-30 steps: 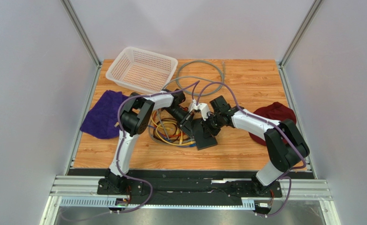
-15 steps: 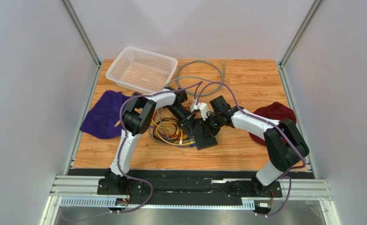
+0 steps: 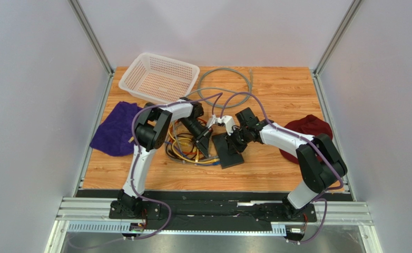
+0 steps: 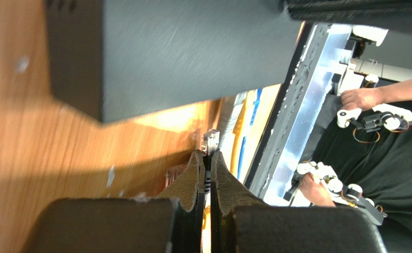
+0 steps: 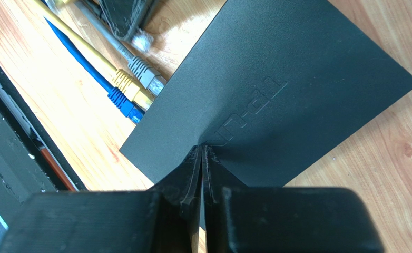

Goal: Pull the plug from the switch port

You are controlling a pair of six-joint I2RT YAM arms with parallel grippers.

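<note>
Left wrist: left fingers [image 4: 191, 176] pinch plug [image 4: 211, 142] (off the switch [image 4: 176, 47]); right fingers [image 5: 189, 174] pressed together.

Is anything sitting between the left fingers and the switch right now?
Nothing visible. The left fingers, shut on a clear plug, face the switch across bare table; the grey plug, yellow plug and blue plug sit in its edge alongside.

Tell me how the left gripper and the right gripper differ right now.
The left gripper pinches a cable just behind its clear plug; the right gripper holds nothing. The right gripper's tips seem to rest on the top of the switch; the left gripper sits beside the switch, with the plug apart from the box. Both have their jaws shut.
</note>
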